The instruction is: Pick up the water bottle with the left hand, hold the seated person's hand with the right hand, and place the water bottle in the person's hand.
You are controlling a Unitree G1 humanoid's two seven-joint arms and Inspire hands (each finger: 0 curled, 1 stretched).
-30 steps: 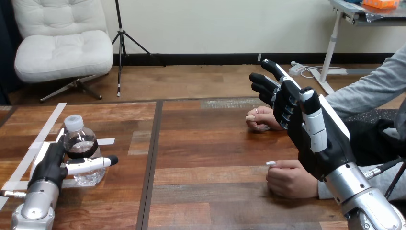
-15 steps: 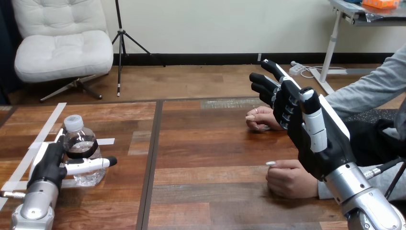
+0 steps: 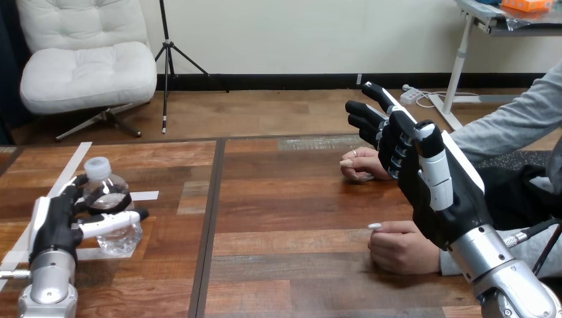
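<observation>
Left hand (image 3: 54, 224) at 8 o'clock on the table (image 3: 291, 199): thumb lies across the front of the water bottle (image 3: 122, 240), fingers curl round its back, so the hand wraps it. Bottle stands near upright, cap leaning slightly toward 11 o'clock, over the white tape strips (image 3: 147, 195); whether its base touches the wood cannot be told. Right hand (image 3: 431, 199) at 3 o'clock: raised, fingers loosely straight and spread, holding nothing. Person's far hand (image 3: 361, 165) rests on the table at 2 o'clock; person's near hand (image 3: 397, 248), closed, lies at 4 o'clock.
</observation>
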